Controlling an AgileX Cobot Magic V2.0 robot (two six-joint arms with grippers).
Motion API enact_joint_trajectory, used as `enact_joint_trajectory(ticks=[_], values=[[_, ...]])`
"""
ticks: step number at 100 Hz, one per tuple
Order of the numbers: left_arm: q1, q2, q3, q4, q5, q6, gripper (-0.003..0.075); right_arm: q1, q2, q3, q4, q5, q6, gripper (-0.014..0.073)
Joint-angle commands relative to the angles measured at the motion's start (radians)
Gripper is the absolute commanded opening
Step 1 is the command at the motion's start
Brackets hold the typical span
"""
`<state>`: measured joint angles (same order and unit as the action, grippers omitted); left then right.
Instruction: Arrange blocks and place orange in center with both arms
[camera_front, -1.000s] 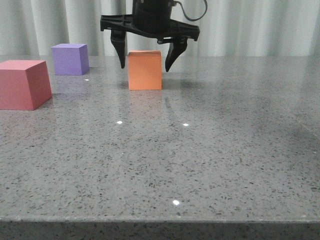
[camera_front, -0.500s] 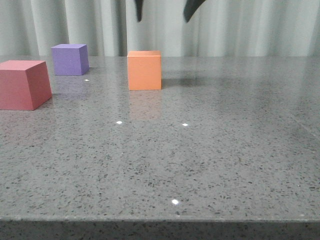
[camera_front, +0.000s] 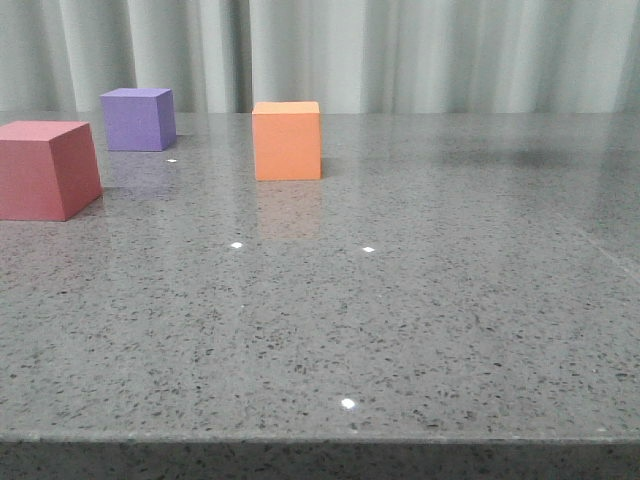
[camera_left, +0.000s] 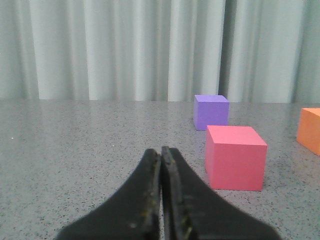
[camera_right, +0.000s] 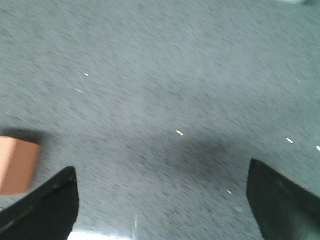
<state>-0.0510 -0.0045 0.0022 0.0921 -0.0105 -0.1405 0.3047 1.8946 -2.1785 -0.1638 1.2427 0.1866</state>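
The orange cube (camera_front: 287, 140) stands on the grey table toward the back, free of any gripper. The purple cube (camera_front: 138, 118) stands at the back left and the red-pink cube (camera_front: 45, 168) at the left edge. No gripper shows in the front view. In the left wrist view my left gripper (camera_left: 161, 152) is shut and empty, low over the table, with the red-pink cube (camera_left: 235, 157), the purple cube (camera_left: 211, 112) and part of the orange cube (camera_left: 310, 130) beyond it. My right gripper (camera_right: 162, 172) is wide open and empty above the table, the orange cube (camera_right: 17, 165) off to one side.
The speckled grey table (camera_front: 400, 300) has its front edge near the bottom of the front view. A pale curtain (camera_front: 450, 50) hangs behind the table. A soft shadow (camera_front: 520, 158) lies on the table at the back right.
The right gripper let go of the orange cube, rose and left the front view. The orange cube stays where it was set down.
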Motion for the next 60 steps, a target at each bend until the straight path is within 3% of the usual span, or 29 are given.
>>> enact_joint_trajectory(ticks=[1,42,60], values=[[0.002,-0.031,0.043,0.0,-0.075,-0.002,-0.0019,-0.048,-0.134,0.091,-0.025,-0.097,-0.016,0.0666],[0.002,-0.031,0.043,0.0,-0.075,-0.002,-0.0019,-0.244,-0.631,0.901,0.023,-0.499,-0.015,0.0666],[0.002,-0.031,0.043,0.0,-0.075,-0.002,-0.0019,-0.309,-0.843,1.176,0.025,-0.652,-0.004,0.0666]])
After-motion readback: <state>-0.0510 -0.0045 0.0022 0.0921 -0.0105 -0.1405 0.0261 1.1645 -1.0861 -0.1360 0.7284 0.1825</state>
